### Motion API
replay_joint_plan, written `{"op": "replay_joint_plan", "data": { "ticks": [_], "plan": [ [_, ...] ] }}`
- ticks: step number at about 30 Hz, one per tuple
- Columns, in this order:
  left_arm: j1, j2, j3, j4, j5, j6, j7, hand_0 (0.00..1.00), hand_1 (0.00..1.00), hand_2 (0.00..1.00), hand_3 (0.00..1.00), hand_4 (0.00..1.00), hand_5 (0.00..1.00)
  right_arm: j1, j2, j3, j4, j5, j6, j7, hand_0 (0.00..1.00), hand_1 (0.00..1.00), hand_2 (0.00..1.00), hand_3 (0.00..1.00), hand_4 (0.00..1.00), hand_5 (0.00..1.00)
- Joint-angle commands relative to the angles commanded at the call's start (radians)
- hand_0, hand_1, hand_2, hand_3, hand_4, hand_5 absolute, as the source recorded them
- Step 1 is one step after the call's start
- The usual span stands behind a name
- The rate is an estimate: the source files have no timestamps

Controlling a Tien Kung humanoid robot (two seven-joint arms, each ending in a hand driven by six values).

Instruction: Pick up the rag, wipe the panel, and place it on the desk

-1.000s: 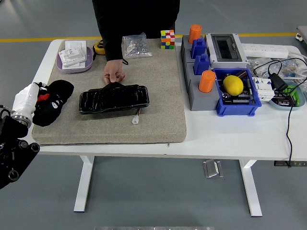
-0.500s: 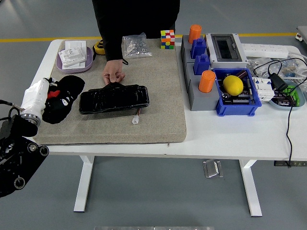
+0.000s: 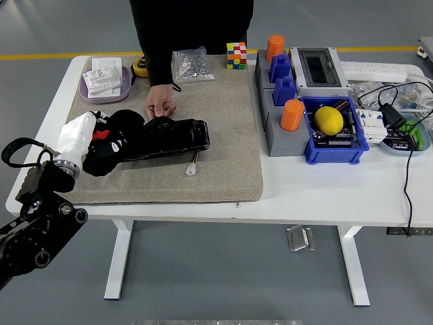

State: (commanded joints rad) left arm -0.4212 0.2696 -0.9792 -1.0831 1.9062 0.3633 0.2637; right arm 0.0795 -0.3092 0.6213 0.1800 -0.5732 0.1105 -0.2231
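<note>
A: What changed over the last second?

B: The left hand (image 3: 101, 139) carried the rag (image 3: 116, 137) rightward across the mat (image 3: 223, 135) — from the mat's left edge until the rag overlapped the left end of the panel (image 3: 169, 137). The fingers were closed on the rag, with cloth bunched around them. The right hand was not in view.

A: Meaning for the task?

B: Pickup looked done; my judgement was that wiping had just started, with most of the panel still to cover and the set-down still ahead.

A: Was the panel steady?

B: A person's hand (image 3: 160, 106) pinched its far edge and had not shifted across the three frames.

A: Containers?

B: The blue bin (image 3: 355, 145) held a lemon (image 3: 329, 120) and some small parts I couldn't identify. The purple tray (image 3: 123, 91) at far left held white pieces. The clear bag (image 3: 190, 65) held small metal bits. The tray at the right edge (image 3: 406, 142) held green and white parts — too small to tell further.
</note>
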Motion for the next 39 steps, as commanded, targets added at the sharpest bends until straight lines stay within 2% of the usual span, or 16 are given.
{"op": "replay_joint_plan", "data": {
  "ticks": [18, 28, 39],
  "plan": [
    [-0.094, -0.016, 0.167, -0.005, -0.039, -0.011, 0.008, 0.225, 0.118, 0.441, 0.361, 0.4, 0.002, 0.015, -0.02, -0.005, 0.0, -0.002, 0.006, -0.009, 0.76, 0.717, 0.719, 0.596, 0.921, 0.572],
    [-0.17, -0.035, 0.248, 0.008, -0.052, -0.019, 0.014, 0.225, 0.119, 0.443, 0.364, 0.401, 0.002, 0.027, -0.033, -0.024, 0.0, 0.008, 0.008, -0.01, 0.76, 0.718, 0.718, 0.595, 0.921, 0.573],
    [-0.214, -0.045, 0.327, 0.021, -0.066, -0.039, 0.026, 0.224, 0.118, 0.445, 0.365, 0.403, 0.002, 0.036, -0.043, -0.032, 0.0, 0.007, 0.012, -0.015, 0.76, 0.718, 0.718, 0.595, 0.921, 0.573]
  ]
}}
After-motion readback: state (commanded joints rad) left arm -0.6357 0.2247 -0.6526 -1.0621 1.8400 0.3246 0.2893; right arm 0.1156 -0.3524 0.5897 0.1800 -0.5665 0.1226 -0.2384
